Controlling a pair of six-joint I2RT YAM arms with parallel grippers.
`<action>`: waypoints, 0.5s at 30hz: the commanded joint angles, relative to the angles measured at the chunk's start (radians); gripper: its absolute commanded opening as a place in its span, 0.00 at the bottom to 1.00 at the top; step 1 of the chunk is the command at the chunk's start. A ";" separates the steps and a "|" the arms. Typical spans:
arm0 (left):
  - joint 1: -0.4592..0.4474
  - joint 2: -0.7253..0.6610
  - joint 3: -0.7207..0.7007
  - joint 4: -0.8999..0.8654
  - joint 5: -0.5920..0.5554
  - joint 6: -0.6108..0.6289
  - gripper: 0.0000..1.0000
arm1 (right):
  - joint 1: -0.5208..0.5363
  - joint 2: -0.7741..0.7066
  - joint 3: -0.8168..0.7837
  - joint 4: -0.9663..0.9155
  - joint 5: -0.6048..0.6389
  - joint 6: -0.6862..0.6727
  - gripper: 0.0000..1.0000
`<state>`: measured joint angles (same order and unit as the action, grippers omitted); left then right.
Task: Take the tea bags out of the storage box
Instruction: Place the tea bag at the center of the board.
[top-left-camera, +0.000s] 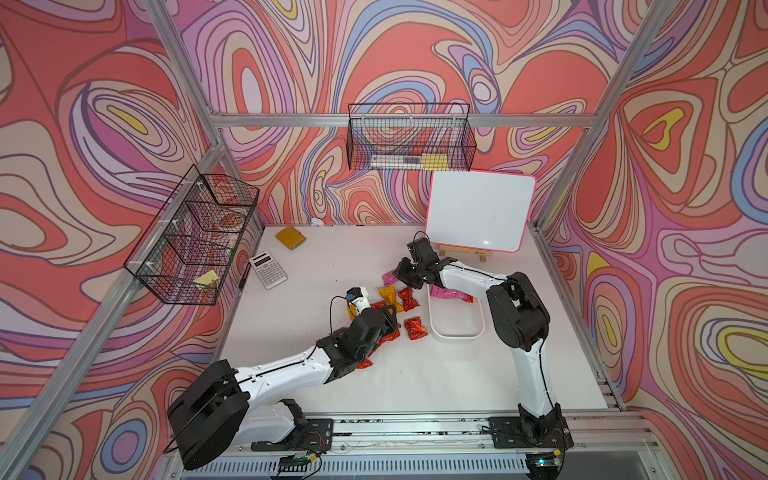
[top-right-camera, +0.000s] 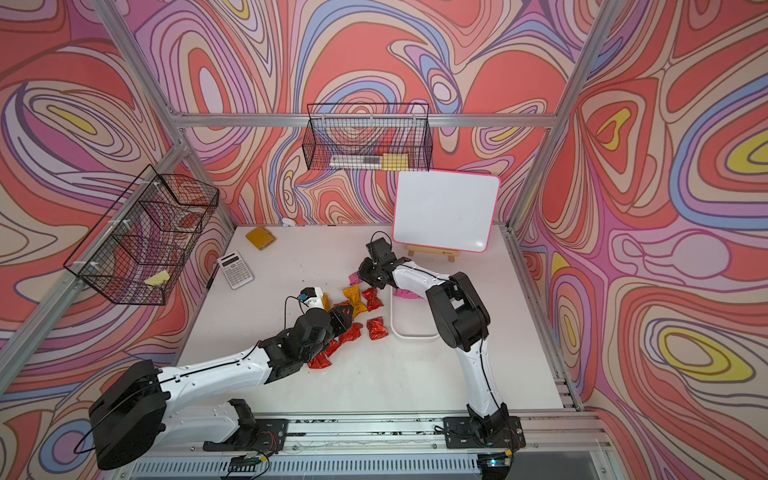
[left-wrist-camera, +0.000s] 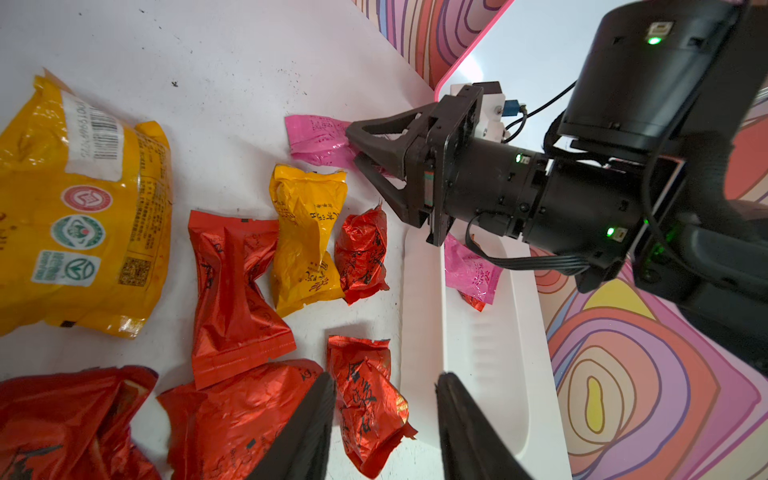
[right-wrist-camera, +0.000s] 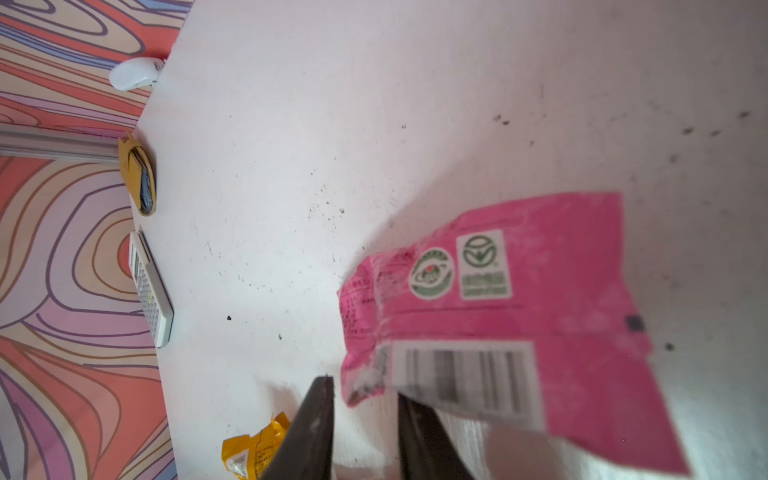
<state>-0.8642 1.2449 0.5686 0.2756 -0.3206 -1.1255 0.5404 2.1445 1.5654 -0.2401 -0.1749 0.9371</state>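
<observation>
Right tool (left-wrist-camera: 353, 144) near box (left-wrist-camera: 424, 332), pink sachet (left-wrist-camera: 471, 272) inside

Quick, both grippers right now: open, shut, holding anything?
Left gripper: open, holding nothing.
Right gripper: open; pink tea bag sits at its tip, not clamped.

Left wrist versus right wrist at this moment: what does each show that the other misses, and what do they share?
Only the left wrist view shows the storage box, a pink tea bag lying in it, the red tea bags on the table, and the right gripper seen from outside. Only the right wrist view shows the calculator and the mustard pad near the table's edge. Both show the other pink tea bag at the right gripper's tips, and the white table.
</observation>
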 joint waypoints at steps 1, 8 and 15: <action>0.006 -0.019 0.019 -0.006 0.000 0.028 0.45 | 0.001 -0.115 -0.026 0.009 0.027 -0.073 0.39; 0.005 0.033 0.051 0.034 0.055 0.047 0.46 | -0.009 -0.333 -0.161 -0.042 0.143 -0.190 0.55; 0.006 0.142 0.098 0.126 0.161 0.050 0.49 | -0.104 -0.471 -0.301 -0.180 0.202 -0.090 0.57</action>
<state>-0.8639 1.3529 0.6376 0.3370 -0.2207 -1.0950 0.4751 1.6825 1.3228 -0.3115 -0.0284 0.8055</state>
